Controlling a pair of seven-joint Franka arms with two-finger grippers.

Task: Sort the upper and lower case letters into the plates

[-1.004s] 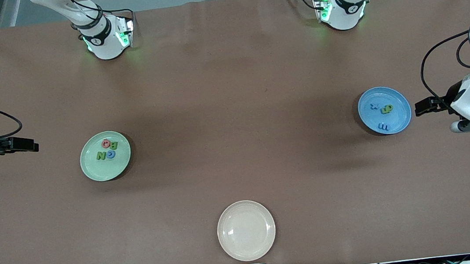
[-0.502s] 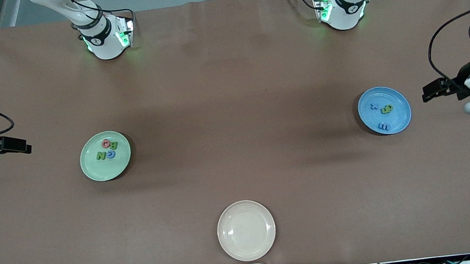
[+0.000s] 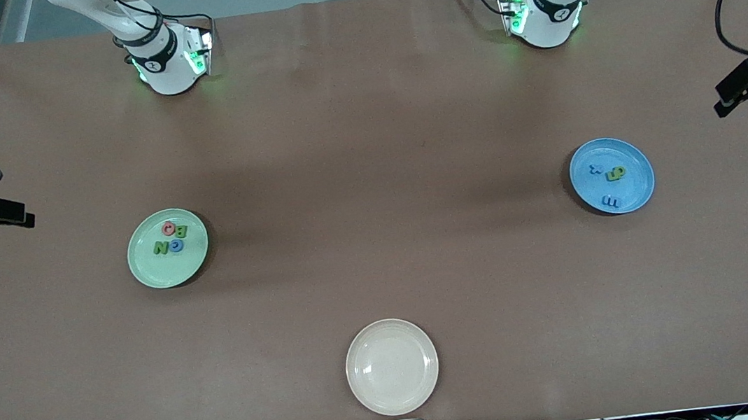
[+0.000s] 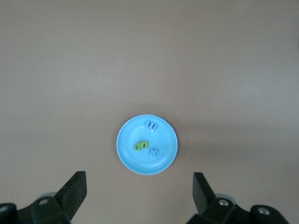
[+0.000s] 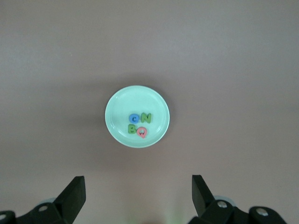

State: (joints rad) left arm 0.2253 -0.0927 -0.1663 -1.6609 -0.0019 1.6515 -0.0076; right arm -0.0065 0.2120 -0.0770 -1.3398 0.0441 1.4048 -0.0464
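The mint green plate (image 3: pixel 148 267) holds green N (image 3: pixel 160 248), green B (image 3: pixel 181 230), blue G (image 3: pixel 176 245) and the pink-red round letter (image 3: pixel 167 228). The blue plate (image 3: pixel 635 187) holds blue x (image 3: pixel 595 169), blue m (image 3: pixel 610 200), and green p and u touching each other (image 3: pixel 615 173). My left gripper (image 4: pixel 138 176) is open and empty, high above the table beside the blue plate (image 4: pixel 163 135). My right gripper (image 5: pixel 137 179) is open and empty, high above the table beside the mint plate (image 5: pixel 135 100). In the front view only each wrist's black part shows, at the table's ends.
An empty cream-beige plate (image 3: pixel 389 338) sits at the table edge nearest the front camera, midway between the arms. The two arm bases (image 3: pixel 163 61) (image 3: pixel 545 14) stand along the farthest edge. Brown cloth covers the table.
Both arms have pulled away from their plates toward the table's ends and risen, mostly leaving the front view. The plates and letters have not moved.
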